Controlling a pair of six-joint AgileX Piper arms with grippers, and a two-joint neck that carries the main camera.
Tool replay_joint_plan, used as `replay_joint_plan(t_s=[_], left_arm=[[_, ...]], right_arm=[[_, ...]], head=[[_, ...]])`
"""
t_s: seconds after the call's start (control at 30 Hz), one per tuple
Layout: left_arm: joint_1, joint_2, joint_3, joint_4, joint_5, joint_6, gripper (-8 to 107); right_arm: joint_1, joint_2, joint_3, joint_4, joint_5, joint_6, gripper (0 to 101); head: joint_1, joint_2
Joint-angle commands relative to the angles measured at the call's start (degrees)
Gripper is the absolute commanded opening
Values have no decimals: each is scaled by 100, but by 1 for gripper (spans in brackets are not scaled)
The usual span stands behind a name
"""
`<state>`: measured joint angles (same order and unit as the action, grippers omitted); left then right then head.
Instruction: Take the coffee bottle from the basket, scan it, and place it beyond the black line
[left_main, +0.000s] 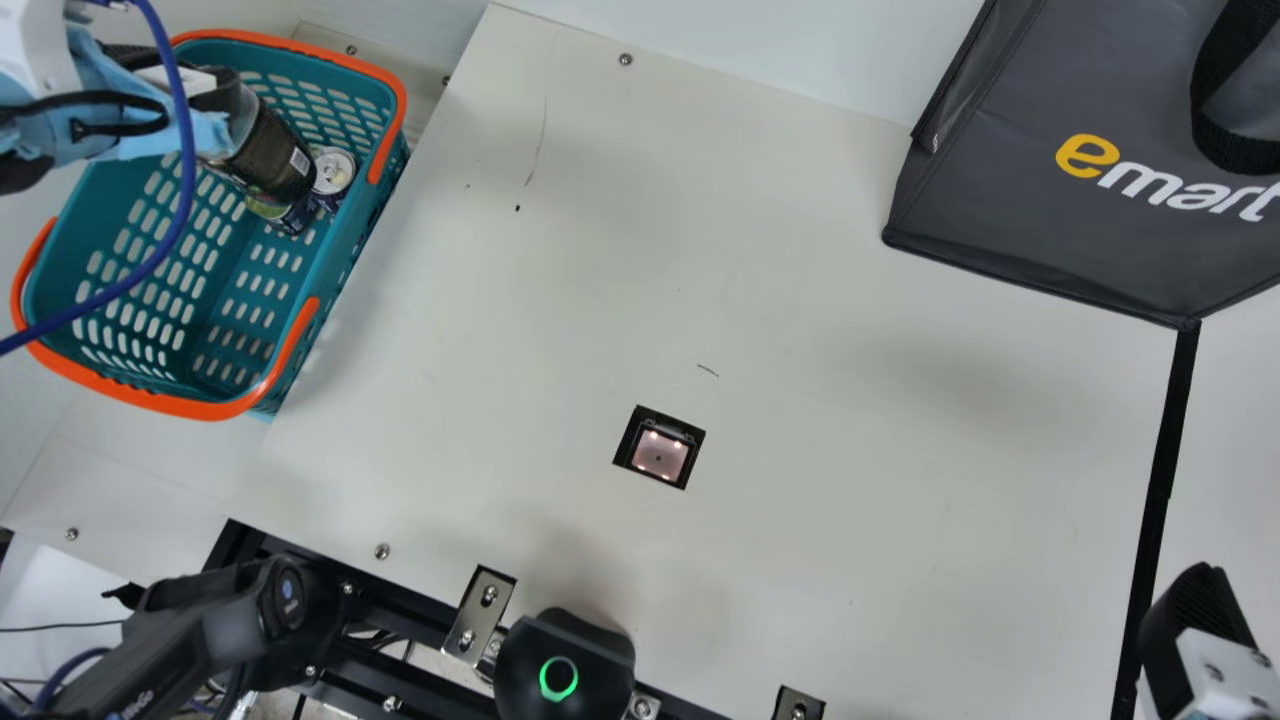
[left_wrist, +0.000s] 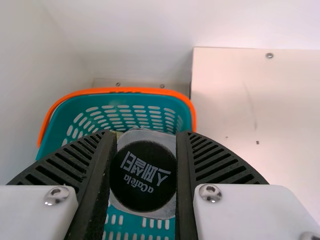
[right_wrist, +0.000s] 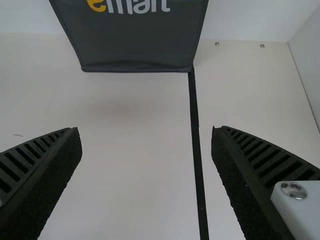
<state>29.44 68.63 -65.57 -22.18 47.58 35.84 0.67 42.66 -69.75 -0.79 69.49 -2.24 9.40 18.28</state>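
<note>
Bottle (left_main: 268, 155), gripped by left hand (left_main: 208, 92), partly hides can (left_main: 335, 169); right hand (left_main: 1197, 612) open, cropped.

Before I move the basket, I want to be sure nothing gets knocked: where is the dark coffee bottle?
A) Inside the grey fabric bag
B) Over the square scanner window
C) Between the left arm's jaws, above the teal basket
C: the dark coffee bottle sits between the left gripper's jaws, above the orange-rimmed teal plastic basket.

White walls (left_main: 780, 35) meet in corners beyond the cream table (left_main: 800, 250).
</note>
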Motion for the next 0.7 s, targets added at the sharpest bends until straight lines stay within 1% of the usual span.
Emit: replay_joint_plan(t_s=[0.0, 0.27, 0.67], left_arm=[[-88, -28, -23, 3, 47, -61, 10], [-546, -202, -28, 84, 203, -312, 10], [-1507, -435, 134, 298, 251, -764, 10]], right_arm=[[0, 0, 0, 0, 0, 0, 91], [0, 0, 0, 0, 0, 0, 91], [0, 0, 0, 0, -3, 0, 91]], head=[[-148, 14], [-148, 14], [-148, 14]])
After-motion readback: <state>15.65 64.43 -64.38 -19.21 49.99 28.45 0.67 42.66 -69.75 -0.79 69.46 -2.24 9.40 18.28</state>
